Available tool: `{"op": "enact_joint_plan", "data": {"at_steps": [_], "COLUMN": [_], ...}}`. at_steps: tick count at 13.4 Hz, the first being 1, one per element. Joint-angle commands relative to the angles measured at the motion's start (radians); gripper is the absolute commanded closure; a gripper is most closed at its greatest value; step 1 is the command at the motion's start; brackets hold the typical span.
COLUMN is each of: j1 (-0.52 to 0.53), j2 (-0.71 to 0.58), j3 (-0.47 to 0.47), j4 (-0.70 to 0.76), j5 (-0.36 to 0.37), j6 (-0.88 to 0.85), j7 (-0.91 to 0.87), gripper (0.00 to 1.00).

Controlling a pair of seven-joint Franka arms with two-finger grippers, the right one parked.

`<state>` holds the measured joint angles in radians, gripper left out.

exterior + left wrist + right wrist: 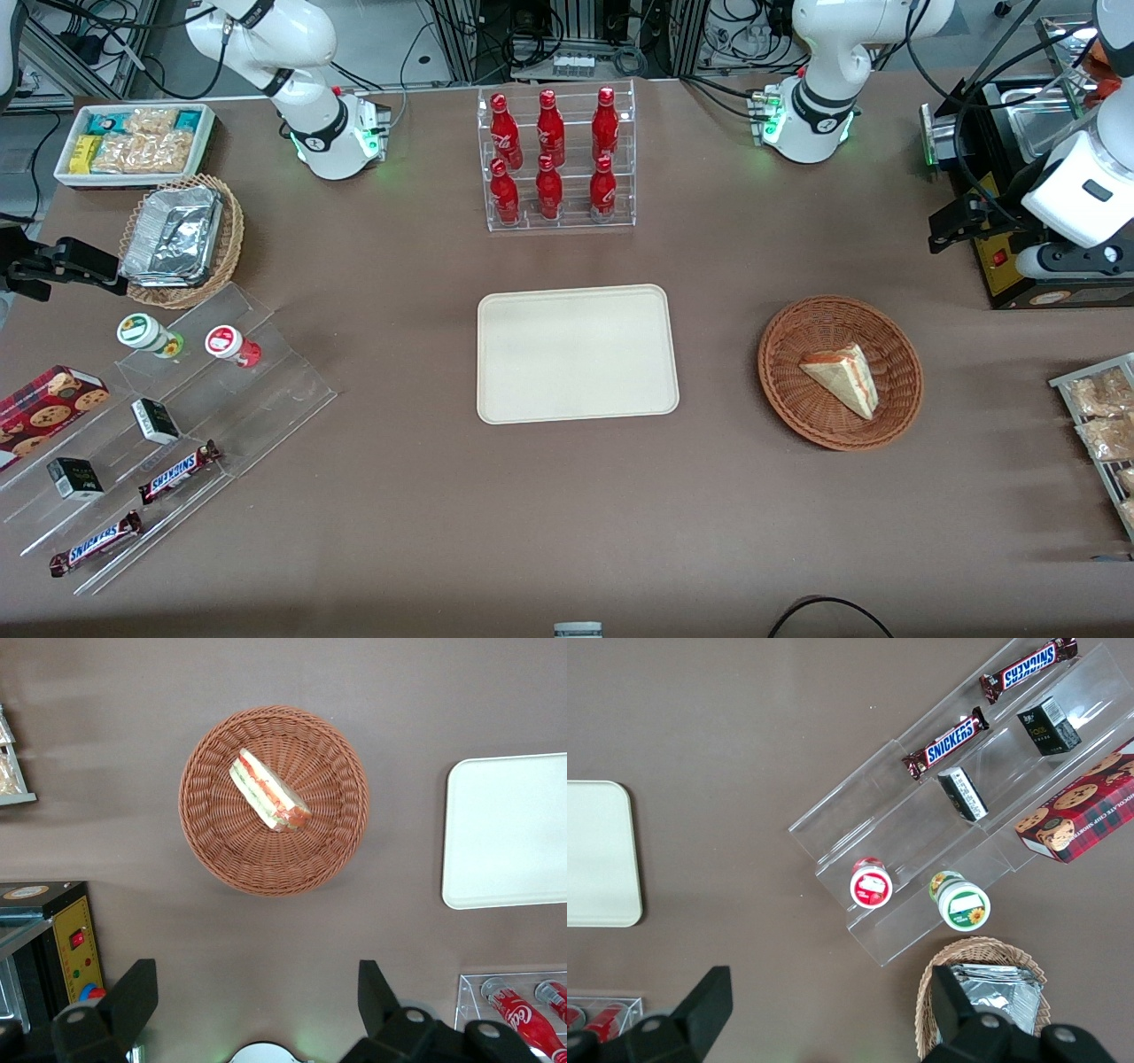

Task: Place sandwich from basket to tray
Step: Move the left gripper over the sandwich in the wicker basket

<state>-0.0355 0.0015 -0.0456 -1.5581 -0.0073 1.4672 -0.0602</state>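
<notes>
- Sandwich (842, 379): lies inside the basket (784, 390), on its woven floor, cut edge with red and green filling showing.
- Tray (577, 354): on the bench (567, 523), well apart from the basket, toward the parked arm's end.
- Jaws (257, 1001): spread wide, holding nothing, raised above the bench near the basket, clear of its rim.

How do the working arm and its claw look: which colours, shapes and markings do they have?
The working arm has smooth, rounded white shells with black rings at the joints. Its base shows green lights, and black cables run by it. The claw, high above the basket, has two dark, flat, wedge-shaped fingers on a black body, wide apart.
</notes>
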Motion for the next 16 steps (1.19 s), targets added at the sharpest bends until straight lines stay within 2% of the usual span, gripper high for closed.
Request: {"op": "enact_joint_plan", "data": {"at_steps": [1,4,7,9,16], "j1": [0.005,0.011,0.011,0.011,0.008], "j2": [0.003,0.021,0.093,0.107,0.106], "j3": [-0.005,-0.005,-0.002,-0.002,-0.002], "j4": [0.012,0.010,0.000,-0.054,-0.286], "j5": [-0.005,0.004,0.012,0.039,0.041], "j6": [-0.007,0.007,0.066,0.146,0.427], "j7": [0.019,0.017,0.000,-0.004,-0.145], "gripper": [0.00,0.00,0.00,0.00,0.00]}}
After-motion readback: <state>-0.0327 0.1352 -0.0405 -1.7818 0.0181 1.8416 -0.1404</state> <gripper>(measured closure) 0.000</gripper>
